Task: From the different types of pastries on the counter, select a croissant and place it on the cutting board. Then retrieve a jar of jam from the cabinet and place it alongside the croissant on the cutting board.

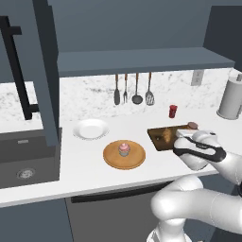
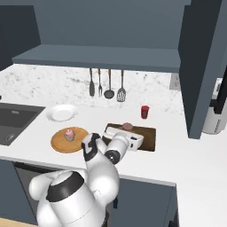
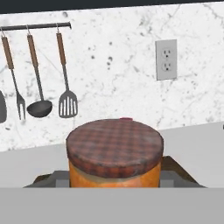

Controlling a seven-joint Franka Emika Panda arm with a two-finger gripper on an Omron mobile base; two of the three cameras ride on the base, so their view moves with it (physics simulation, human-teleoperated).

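Now: jam jar at the board, fingers clamped on it.
The short orange-brown jar with a plaid brown lid (image 3: 114, 153) sits between the gripper (image 3: 114, 179) fingers, which clamp its sides, over the dark brown rectangular wooden cutting board (image 1: 158, 138) on the white marble surface (image 1: 85, 165). Likely rigid, smooth, breakable; hold below the lid. Count: one golden-brown croissant (image 1: 168, 134) on the board, one pink-frosted cupcake (image 1: 124, 149), one small red jar (image 1: 173, 111).

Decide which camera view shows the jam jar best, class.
The hand view: the jam jar looms close, checked lid and orange body plain. The left base view shows just its lid behind the hand; the right base view likewise.
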